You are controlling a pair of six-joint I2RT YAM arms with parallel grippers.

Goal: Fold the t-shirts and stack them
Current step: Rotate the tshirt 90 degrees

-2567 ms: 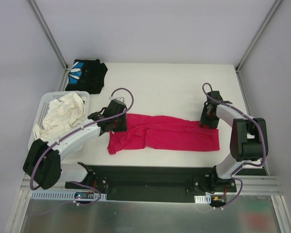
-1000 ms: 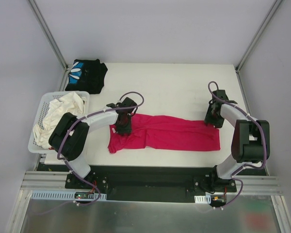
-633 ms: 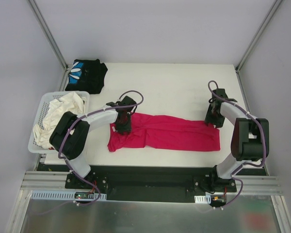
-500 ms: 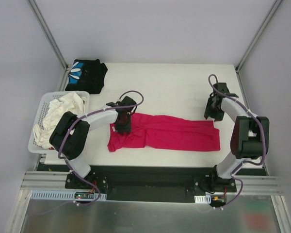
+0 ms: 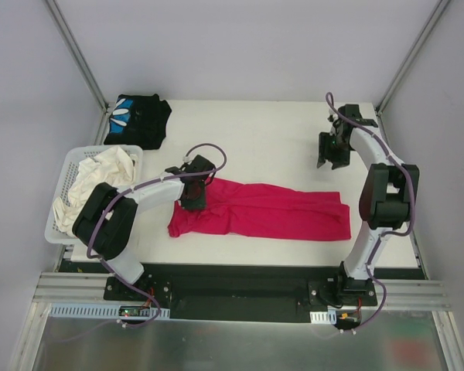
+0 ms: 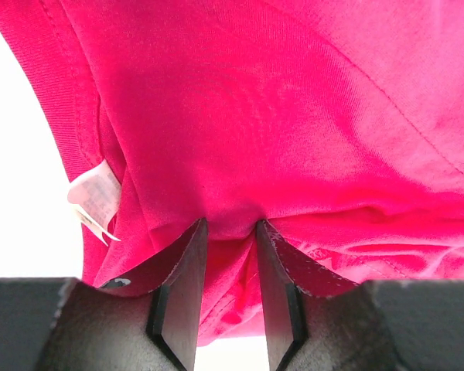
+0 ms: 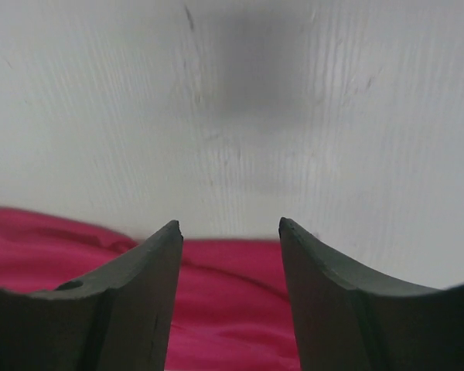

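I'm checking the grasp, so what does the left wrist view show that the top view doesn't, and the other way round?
Only the left wrist view: the left gripper partly open over a fold of the red shirt, with a white tag beside it.
Only the top view: the black shirt at the far left corner, the basket of pale cloth, and the right gripper over bare table, away from the red shirt.
Both: the red shirt and the left gripper at its left end.

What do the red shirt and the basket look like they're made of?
The red shirt looks like soft, matte knit cloth, probably cotton jersey: it shows a fine knit texture, stitched seams and wrinkles. The basket looks like white plastic, likely rigid, judging by its moulded lattice walls.
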